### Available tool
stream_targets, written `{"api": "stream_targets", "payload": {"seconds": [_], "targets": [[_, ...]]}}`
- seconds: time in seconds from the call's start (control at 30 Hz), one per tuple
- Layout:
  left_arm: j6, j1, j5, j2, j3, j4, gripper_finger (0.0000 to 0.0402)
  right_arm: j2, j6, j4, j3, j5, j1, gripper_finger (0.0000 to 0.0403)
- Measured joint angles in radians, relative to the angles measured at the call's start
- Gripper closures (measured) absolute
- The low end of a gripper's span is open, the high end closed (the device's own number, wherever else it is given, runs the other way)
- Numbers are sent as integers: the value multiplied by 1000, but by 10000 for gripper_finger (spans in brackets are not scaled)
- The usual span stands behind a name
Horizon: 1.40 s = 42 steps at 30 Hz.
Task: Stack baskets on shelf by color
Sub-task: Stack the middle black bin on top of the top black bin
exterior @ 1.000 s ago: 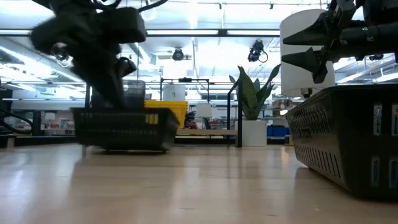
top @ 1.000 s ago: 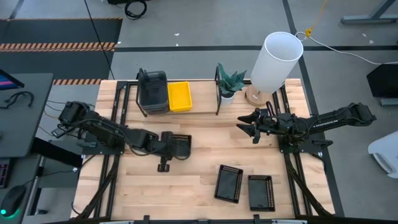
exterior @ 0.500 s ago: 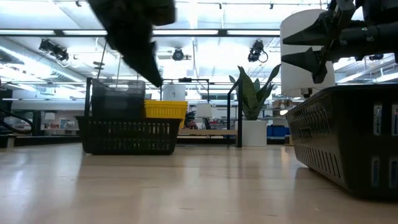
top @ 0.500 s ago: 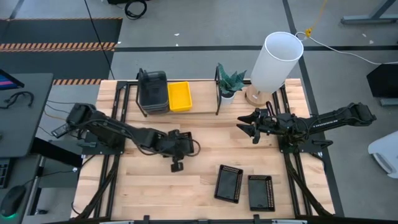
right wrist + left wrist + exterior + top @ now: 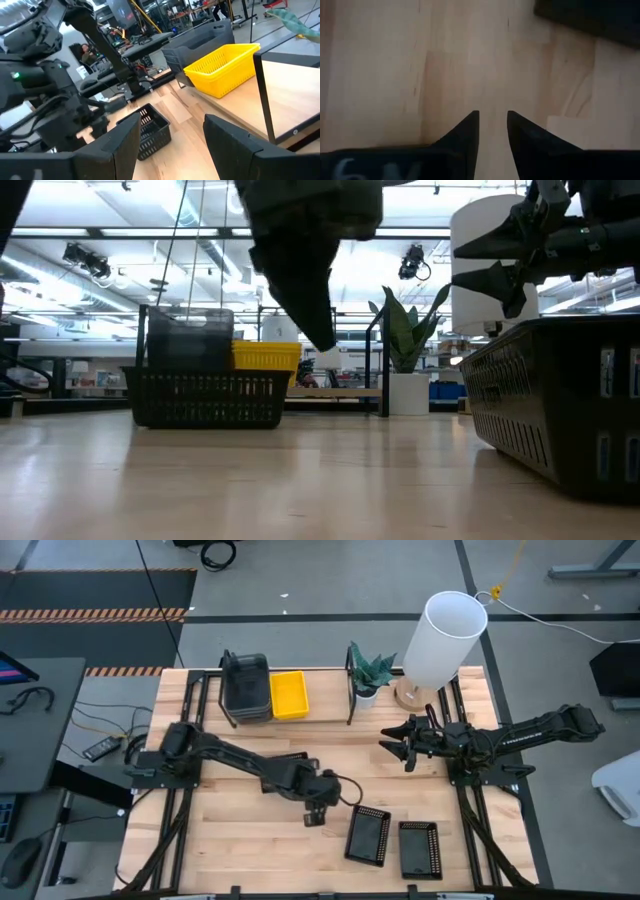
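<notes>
Shelf [image 5: 290, 723] sits along the far edge: grey stack [image 5: 246, 686] far-left, one yellow basket [image 5: 288, 695] touching it, no black pile yet. One black basket [image 5: 287, 764] sits mid-bench, let go. Left gripper [image 5: 314, 815] hangs empty, fingers a narrow gap apart, likely heading for the two black baskets [image 5: 368, 834] at the near edge. Right gripper [image 5: 404, 746] waits over the right side, partly open, nothing held.

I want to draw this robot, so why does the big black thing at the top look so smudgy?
In the low view the left end effector is moving as the picture is taken, so it smears. In the left wrist view the black basket corner is soft too. The high view stays sharp, and the yellow basket looks crisp.
</notes>
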<state>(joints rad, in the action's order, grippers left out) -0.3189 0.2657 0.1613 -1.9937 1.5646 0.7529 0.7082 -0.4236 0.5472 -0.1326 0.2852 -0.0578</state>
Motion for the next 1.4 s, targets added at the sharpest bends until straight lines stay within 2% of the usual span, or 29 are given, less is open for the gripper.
{"api": "stream_targets", "payload": {"seconds": [0.23, 0.43, 0.63, 0.7, 0.77, 0.93, 1.4], "targets": [[17, 1, -1, -89, 188, 59, 269, 1, 0, 0, 0, 0, 0, 182], [27, 0, 1, -144, 298, 60, 248, 7, 0, 5, 0, 1, 0, 182], [28, -8, 3, -203, 370, -32, 244, 7, 0, 5, 0, 1, 0, 182], [74, -8, -13, -214, 373, -82, 243, 7, 0, 3, 0, 1, 0, 182], [204, -4, -58, -216, 373, -93, 244, 7, 0, 5, 0, 1, 0, 182], [510, 27, -62, -216, 373, -89, 253, 7, 0, 4, 0, 1, 0, 182], [1429, 148, 115, -256, 372, -85, 259, 7, 0, 5, 0, 1, 0, 182]]}}
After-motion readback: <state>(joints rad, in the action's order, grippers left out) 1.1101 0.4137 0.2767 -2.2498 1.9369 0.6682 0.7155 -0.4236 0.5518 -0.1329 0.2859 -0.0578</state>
